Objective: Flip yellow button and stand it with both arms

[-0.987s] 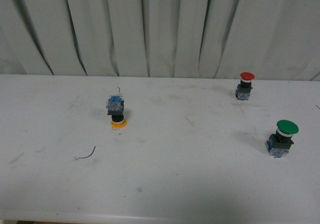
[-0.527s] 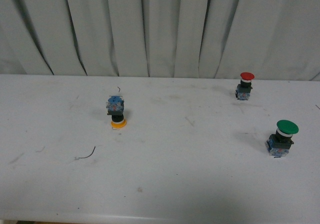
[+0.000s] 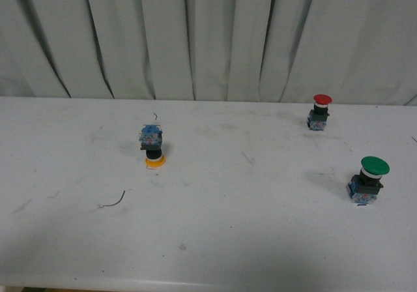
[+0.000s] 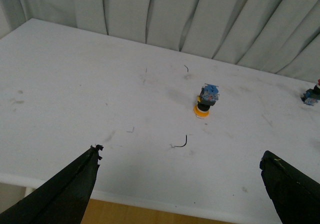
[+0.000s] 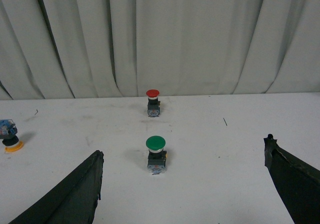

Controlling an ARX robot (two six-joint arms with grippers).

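The yellow button [image 3: 152, 146] stands upside down on the white table [image 3: 228, 240], left of centre: yellow cap down, blue base up. It also shows in the left wrist view [image 4: 206, 101] and at the edge of the right wrist view [image 5: 9, 136]. Neither arm shows in the front view. My left gripper [image 4: 182, 156] is open and empty, over the table's near edge, well short of the button. My right gripper [image 5: 184, 149] is open and empty, with the green-capped switch [image 5: 155, 154] between its fingers' line of sight, farther off.
A red-capped switch [image 3: 319, 112] stands at the back right, a green-capped switch [image 3: 367, 179] at the right. A short black wire [image 3: 115, 202] lies at the front left, another bit [image 3: 155, 116] behind the yellow button. Grey curtains [image 3: 208, 38] hang behind the table.
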